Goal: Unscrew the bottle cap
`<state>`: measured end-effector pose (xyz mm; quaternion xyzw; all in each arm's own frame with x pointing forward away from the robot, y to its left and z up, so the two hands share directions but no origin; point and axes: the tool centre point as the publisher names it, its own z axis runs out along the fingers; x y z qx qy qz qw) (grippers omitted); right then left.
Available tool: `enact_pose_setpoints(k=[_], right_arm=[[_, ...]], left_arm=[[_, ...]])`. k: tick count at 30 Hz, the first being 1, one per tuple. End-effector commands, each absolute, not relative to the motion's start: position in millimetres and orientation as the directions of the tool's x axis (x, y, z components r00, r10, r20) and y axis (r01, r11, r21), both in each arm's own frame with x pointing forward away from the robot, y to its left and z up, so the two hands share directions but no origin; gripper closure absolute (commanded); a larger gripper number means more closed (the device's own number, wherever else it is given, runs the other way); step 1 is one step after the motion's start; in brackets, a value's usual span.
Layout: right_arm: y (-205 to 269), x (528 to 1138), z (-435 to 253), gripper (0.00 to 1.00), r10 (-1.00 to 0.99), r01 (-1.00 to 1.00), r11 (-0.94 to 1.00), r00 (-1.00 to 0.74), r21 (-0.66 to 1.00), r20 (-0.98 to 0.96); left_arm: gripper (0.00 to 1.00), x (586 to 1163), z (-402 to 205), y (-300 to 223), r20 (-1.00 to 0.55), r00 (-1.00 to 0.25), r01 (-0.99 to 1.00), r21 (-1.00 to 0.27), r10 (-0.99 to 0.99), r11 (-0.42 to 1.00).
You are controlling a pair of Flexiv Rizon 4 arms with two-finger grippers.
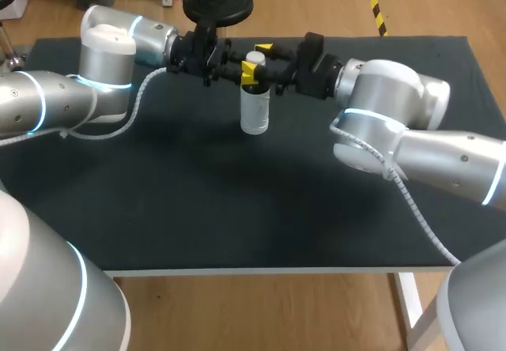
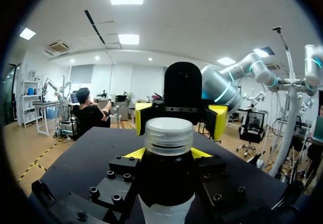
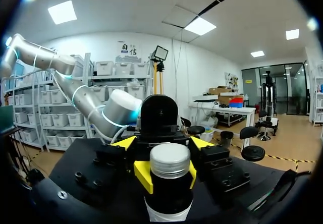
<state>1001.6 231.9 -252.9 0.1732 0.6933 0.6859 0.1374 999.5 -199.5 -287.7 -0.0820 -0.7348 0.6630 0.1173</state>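
**Two grippers meet at a capped bottle**

Head view: a small bottle [image 1: 254, 112] stands toward the far side of the dark matte surface [image 1: 237, 209], white cap [image 1: 254, 56] on. It looks light, rigid and probably slick, best gripped at the neck.

Left wrist view: the left gripper [image 2: 168, 156] flanks its shoulder. The jaws touch it.

Right wrist view: the right gripper [image 3: 169, 176] is closing on the neck under the cap.

Left arm [image 1: 47, 102] and right arm [image 1: 395, 98] meet head-on, wrists horizontal (nearly touching). Left gripper [image 2: 168, 156] clamps the bottle between its jaws; right gripper [image 3: 169, 176] is still closing on the neck.
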Motion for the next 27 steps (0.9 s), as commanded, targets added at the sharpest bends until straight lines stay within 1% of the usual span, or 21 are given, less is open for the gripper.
enact_pose_setpoints(k=[1,2,3,5,6,13,16,21,27], right_arm=[[232.4,1000.4,-253.7,0.76,0.417,0.05,-0.002,-0.908,0.999,0.047],[232.4,1000.4,-253.7,0.78,0.416,0.051,-0.001,-0.908,0.999,0.047],[232.5,1000.5,-253.6,0.82,0.415,0.051,-0.001,-0.909,0.999,0.047],[232.5,1000.5,-253.6,0.93,0.415,0.052,0.001,-0.909,0.999,0.047],[232.6,1000.5,-253.6,1.0,0.415,0.052,0.001,-0.909,0.999,0.047],[231.3,1002.3,-254.2,1.0,0.397,0.06,0.015,-0.916,0.998,0.05],[226.4,1006.4,-255.0,1.0,0.346,0.067,0.018,-0.937,0.998,0.057],[226.0,1013.7,-256.4,1.0,0.149,0.083,0.031,-0.986,0.996,0.078],[225.4,1018.7,-255.7,1.0,-0.028,0.081,0.078,-0.996,0.994,0.084]], left_arm=[[1.0,1004.5,-289.9,-200.0,0.064,-0.958,-0.036,-0.994,0.28,0.106],[1.0,1004.5,-289.9,-200.0,0.064,-0.958,-0.036,-0.994,0.28,0.106],[1.0,1004.5,-289.9,-200.0,0.064,-0.958,-0.036,-0.994,0.28,0.106],[1.0,1004.5,-289.9,-200.0,0.064,-0.958,-0.036,-0.994,0.28,0.106],[1.0,1004.5,-289.9,-200.0,0.064,-0.958,-0.036,-0.994,0.28,0.106],[1.0,1004.5,-289.9,-200.0,0.064,-0.958,-0.036,-0.994,0.28,0.106],[1.0,1004.5,-289.9,-200.0,0.064,-0.958,-0.036,-0.994,0.28,0.106],[1.0,1004.5,-289.9,-200.0,0.064,-0.958,-0.036,-0.994,0.28,0.106],[1.0,1004.5,-289.9,-200.0,0.064,-0.958,-0.036,-0.994,0.28,0.106]])
